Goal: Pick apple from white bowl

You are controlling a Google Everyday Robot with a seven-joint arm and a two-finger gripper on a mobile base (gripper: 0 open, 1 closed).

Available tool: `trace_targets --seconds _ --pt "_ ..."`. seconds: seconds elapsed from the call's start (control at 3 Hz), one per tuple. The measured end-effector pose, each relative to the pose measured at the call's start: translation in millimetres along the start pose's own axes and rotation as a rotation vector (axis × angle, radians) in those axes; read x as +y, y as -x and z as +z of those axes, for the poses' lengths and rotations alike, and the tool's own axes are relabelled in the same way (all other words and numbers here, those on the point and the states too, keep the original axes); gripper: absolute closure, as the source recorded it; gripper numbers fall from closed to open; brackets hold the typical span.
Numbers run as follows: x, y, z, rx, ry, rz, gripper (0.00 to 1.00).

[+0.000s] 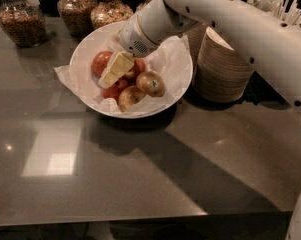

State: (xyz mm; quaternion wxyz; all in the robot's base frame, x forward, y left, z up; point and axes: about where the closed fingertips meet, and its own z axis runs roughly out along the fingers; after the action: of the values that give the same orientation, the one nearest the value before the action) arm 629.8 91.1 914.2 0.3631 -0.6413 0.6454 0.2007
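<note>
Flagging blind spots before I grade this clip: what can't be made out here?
Camera view only.
- The gripper is down in the white bowl, beside the apple; whether it touches the apple is hidden by its own body.
- Small red apples: mostly covered by the gripper.
- The white bowl's far rim: hidden behind the arm.
- Jars: tops cut off by the upper edge.

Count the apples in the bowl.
5: largest apple left; two smaller red apples beside the end effector, inside the white bowl; two yellowish apples front right. More may hide beneath it.
</note>
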Motion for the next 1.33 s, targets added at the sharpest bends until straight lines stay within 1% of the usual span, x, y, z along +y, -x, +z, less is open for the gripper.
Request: trace_targets --seconds 0.33,0.67,1.0,1.33 --pt "1.4 -1.0 10.3 0.021 0.005 0.005 0.13" --pt "2.7 0.2 19.3 0.033 0.011 0.006 0.14" --pt "3.4 -2.6 25.9 0.043 0.015 0.019 0.16" --pt "3.3 -5.6 28.4 0.046 0.016 0.032 0.35"
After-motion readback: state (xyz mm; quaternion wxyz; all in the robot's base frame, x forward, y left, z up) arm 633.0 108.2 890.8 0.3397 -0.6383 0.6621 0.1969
